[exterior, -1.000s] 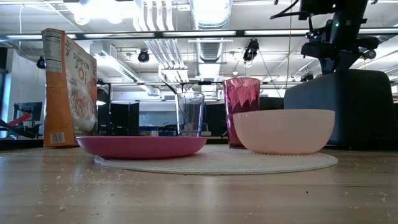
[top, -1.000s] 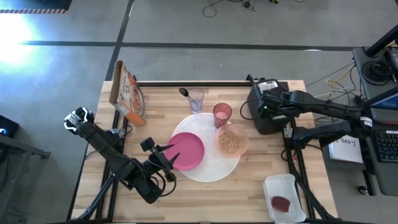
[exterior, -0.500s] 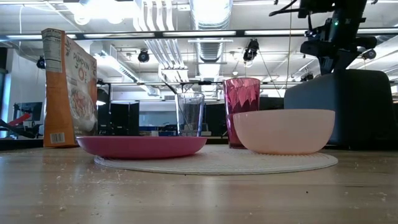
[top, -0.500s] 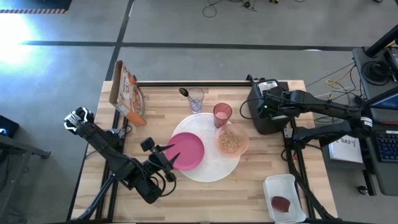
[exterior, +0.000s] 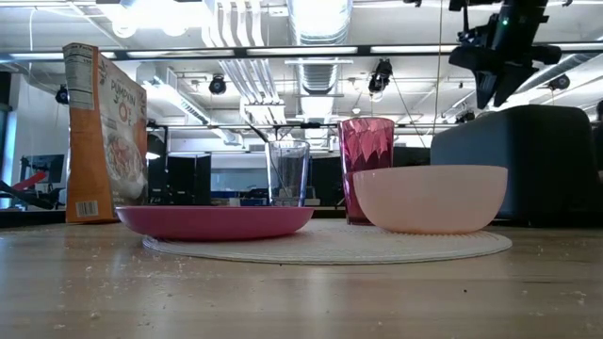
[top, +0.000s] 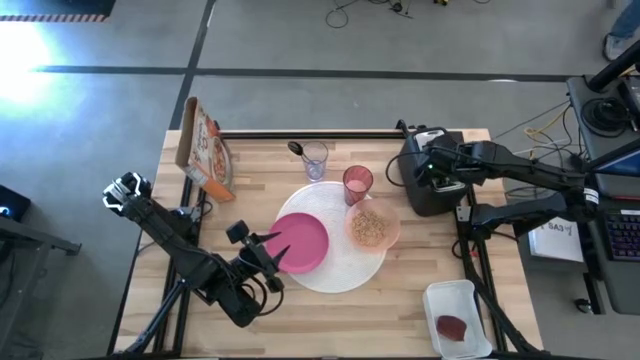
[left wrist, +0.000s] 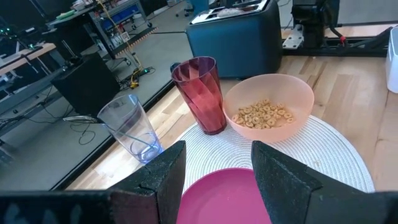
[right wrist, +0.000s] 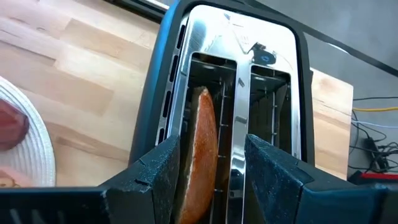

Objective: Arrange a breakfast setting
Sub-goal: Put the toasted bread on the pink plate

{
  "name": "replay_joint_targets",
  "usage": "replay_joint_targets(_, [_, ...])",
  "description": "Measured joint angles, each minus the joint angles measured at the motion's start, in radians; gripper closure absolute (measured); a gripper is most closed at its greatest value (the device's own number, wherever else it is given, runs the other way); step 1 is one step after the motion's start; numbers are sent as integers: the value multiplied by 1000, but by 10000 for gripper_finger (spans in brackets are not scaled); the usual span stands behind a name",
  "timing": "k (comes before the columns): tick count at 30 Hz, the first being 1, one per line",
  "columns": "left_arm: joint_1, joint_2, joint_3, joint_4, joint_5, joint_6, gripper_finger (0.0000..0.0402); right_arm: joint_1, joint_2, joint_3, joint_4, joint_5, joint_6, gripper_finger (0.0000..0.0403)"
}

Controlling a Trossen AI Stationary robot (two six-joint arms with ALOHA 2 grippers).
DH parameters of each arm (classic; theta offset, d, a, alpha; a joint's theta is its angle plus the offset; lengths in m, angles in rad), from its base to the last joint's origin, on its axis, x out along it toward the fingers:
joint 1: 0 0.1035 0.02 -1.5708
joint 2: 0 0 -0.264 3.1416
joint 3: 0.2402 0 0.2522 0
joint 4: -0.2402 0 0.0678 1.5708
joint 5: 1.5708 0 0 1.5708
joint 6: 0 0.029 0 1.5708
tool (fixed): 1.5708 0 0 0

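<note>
A white round mat [top: 350, 272] carries a magenta plate [top: 300, 242] and a peach bowl [top: 372, 228] with cereal rings in it. A pink cup [top: 357, 184] stands at the mat's far rim. Beyond it a clear glass [top: 315, 160] holds a spoon [top: 296, 149]. An orange cereal box [top: 205, 150] stands upright at the far left. My left gripper [left wrist: 217, 186] hovers open, level over the plate's near-left edge. My right gripper [right wrist: 214, 180] hangs open just above a dark toaster [top: 425, 190]. It points down at a slice of toast [right wrist: 202, 130] that stands in one slot.
A white tray [top: 455, 318] with a dark red lump lies at the near right corner. The toaster fills the far right of the table. Bare wood lies along the near edge and left of the mat. Cables and desks surround the table.
My right gripper has risen a little off the toaster's top and tipped slightly, its fingers staying open. Nothing on the table has moved.
</note>
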Motion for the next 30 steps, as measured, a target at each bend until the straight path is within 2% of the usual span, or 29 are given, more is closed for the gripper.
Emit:
replay_joint_targets(12, [0, 0, 0, 0, 0, 0, 235, 0, 49, -70, 4, 11, 27, 253])
replay_joint_targets(20, [0, 1, 0, 0, 0, 0, 235, 0, 104, -71, 31, 27, 5, 274])
replay_joint_targets(30, [6, 1, 0, 0, 0, 0, 235, 0, 86, -32, 40, 19, -17, 280])
